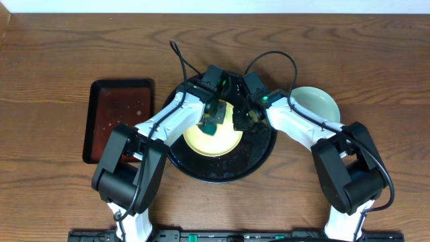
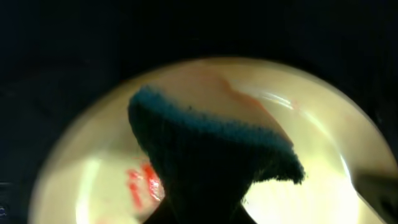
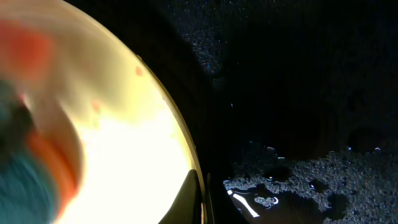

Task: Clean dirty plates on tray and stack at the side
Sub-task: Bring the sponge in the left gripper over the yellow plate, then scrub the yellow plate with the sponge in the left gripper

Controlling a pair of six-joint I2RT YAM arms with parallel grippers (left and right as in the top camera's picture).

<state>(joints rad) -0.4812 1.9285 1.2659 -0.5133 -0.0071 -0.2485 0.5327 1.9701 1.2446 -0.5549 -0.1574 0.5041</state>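
A yellow plate (image 1: 218,142) lies in the round black tray (image 1: 263,156). My left gripper (image 1: 213,121) is shut on a teal sponge (image 2: 211,134) and presses it onto the plate's upper part. Red sauce streaks (image 2: 142,183) show on the plate (image 2: 323,155) beside the sponge. My right gripper (image 1: 242,118) is shut on the plate's right rim (image 3: 194,165), one finger (image 3: 185,200) on the inside and the other outside. A pale mint bowl (image 1: 317,104) sits on the table to the right of the tray.
A smaller rectangular dark red-brown tray (image 1: 117,121) lies on the wooden table at the left. The round tray's floor (image 3: 292,174) is wet, with droplets and foam. Both arms' cables loop over the tray's far side.
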